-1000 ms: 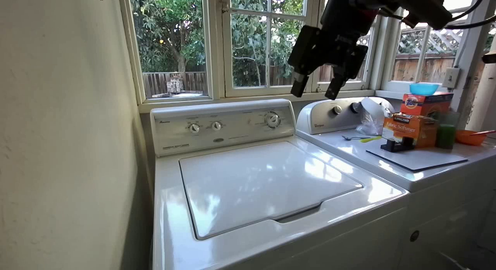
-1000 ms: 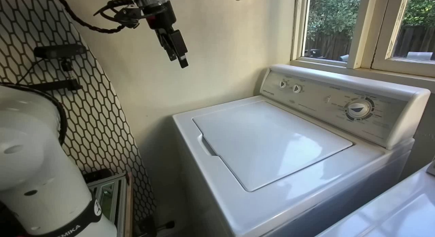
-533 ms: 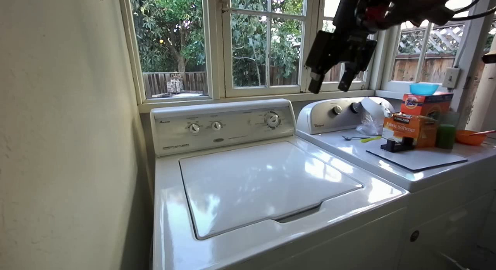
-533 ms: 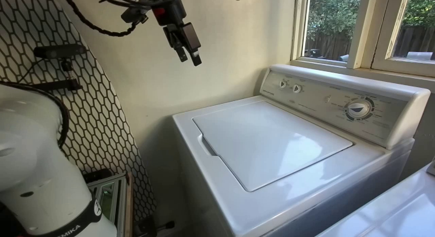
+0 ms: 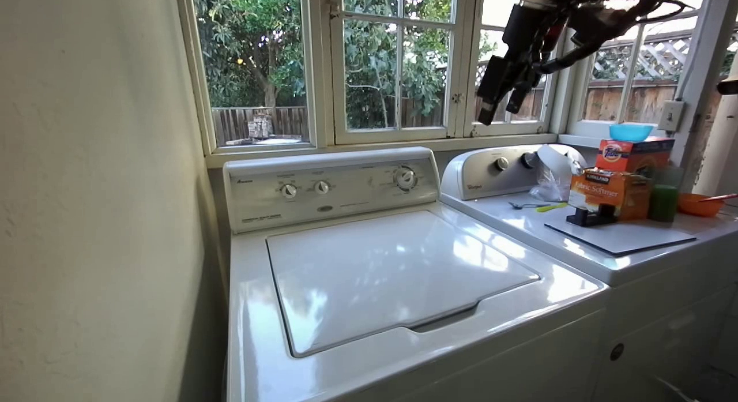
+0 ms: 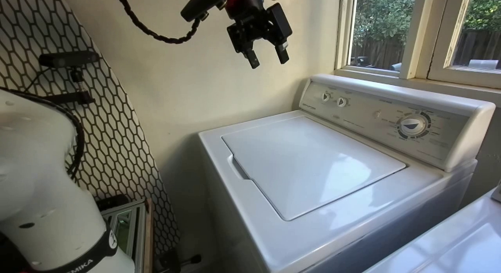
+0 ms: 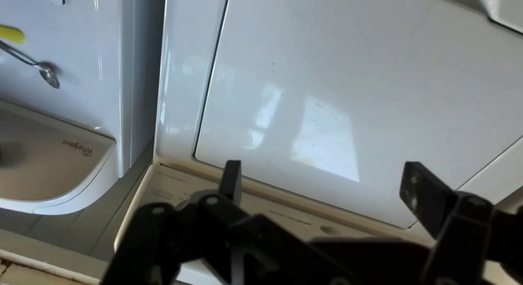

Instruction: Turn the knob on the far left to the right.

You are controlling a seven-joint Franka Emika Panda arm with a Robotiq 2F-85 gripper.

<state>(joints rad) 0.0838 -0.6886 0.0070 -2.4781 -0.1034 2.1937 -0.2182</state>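
Note:
The knob (image 5: 289, 191) is a small silver-grey dial at the far left of the white washer's panel. It also shows in the exterior view (image 6: 325, 96) near the wall. A twin small knob (image 5: 322, 187) sits to its right, and the large timer dial (image 5: 405, 178) is at the panel's right. My gripper (image 6: 268, 58) hangs in the air above the washer, apart from the panel, pointing down. It also shows in an exterior view (image 5: 500, 110). In the wrist view my gripper (image 7: 322, 174) is open and empty, its fingers wide apart; the knob is hidden there.
The washer lid (image 5: 398, 275) is closed in front of the panel. A wall (image 6: 242, 38) stands close on the knob's side. Windows (image 5: 398, 73) rise behind the panel. A dryer (image 5: 519, 211) stands beside the washer, with boxes (image 5: 599, 191), bowls and a spoon (image 7: 48, 74) on it.
My gripper has moved right in both exterior views and a little higher. It has turned, so its two fingers now show well apart. The knob has not moved.

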